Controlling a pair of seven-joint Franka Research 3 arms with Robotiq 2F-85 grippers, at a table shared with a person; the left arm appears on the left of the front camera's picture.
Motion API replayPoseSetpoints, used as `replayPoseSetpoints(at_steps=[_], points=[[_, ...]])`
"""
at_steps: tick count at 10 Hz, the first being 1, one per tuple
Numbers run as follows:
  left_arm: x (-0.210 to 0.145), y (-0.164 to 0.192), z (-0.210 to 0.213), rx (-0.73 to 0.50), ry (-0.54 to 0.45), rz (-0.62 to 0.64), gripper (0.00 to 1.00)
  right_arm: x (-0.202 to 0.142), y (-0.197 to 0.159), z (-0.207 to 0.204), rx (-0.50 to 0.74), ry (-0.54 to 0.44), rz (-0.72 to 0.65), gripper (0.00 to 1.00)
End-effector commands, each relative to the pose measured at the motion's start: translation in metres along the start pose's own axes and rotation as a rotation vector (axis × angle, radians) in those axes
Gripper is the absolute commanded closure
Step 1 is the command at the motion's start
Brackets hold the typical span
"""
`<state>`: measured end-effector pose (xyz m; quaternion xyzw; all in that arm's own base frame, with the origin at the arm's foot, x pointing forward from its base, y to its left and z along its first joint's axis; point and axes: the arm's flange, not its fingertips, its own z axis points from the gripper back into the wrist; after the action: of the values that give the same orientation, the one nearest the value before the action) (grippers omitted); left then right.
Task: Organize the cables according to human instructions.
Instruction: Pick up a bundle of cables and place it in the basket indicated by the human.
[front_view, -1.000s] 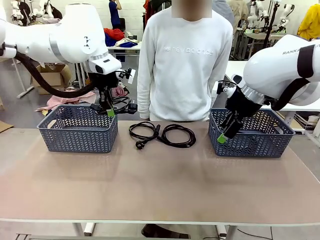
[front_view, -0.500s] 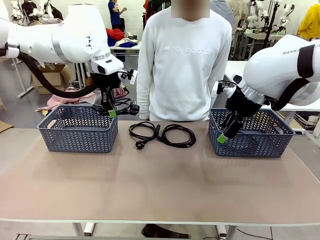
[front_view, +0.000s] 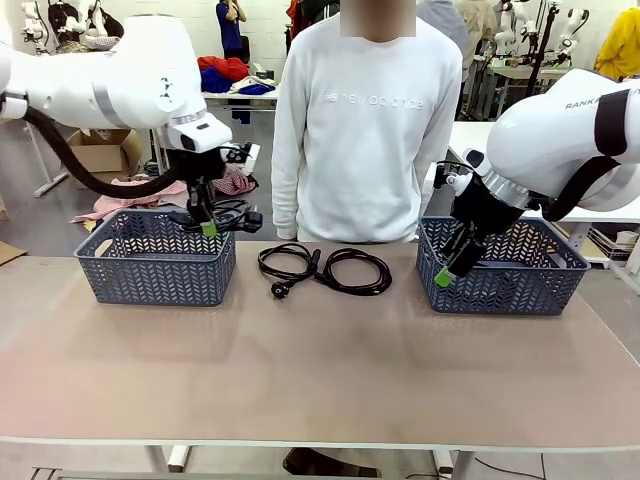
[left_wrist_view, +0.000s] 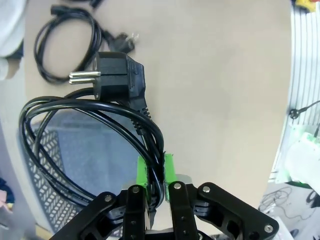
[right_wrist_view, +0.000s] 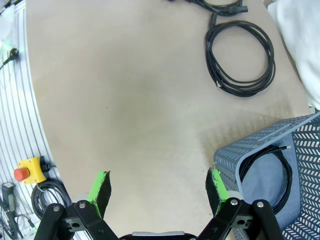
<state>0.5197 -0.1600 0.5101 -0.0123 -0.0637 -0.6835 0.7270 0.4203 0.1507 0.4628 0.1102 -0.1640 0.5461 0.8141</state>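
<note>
Our left pincer (left_wrist_view: 155, 170) pinches a coiled cable (left_wrist_view: 117, 75) over the left basket (front_view: 150, 270); our right pincer (right_wrist_view: 158, 182) is spread wide, holding nothing.

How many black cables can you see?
4. First cable pinched in the left fingers over the left basket; second and third on the table; fourth inside the right basket.

Two coiled cables (front_view: 322, 267) lie side by side on the table (front_view: 320, 380), just in front of the person (front_view: 365, 130). Left of them stands the left basket (front_view: 150, 275), and above its rim nearest them the left gripper (front_view: 209, 228) pinches a third cable (front_view: 240, 213). To their right, the right gripper (front_view: 445, 275) hangs at the right basket (front_view: 525, 285).
</note>
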Motion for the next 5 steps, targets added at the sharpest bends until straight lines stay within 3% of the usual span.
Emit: replayPoseSetpoints(at_steps=[1, 5], points=[[-0.033, 0.007, -0.005, 0.019, 0.013, -0.014, 0.85, 0.0, 0.0, 0.001, -0.006, 0.003, -0.012, 0.0], [-0.08, 0.029, -0.022, 0.084, 0.046, -0.02, 0.85, 0.0, 0.0, 0.001, -0.006, 0.003, -0.012, 0.0]])
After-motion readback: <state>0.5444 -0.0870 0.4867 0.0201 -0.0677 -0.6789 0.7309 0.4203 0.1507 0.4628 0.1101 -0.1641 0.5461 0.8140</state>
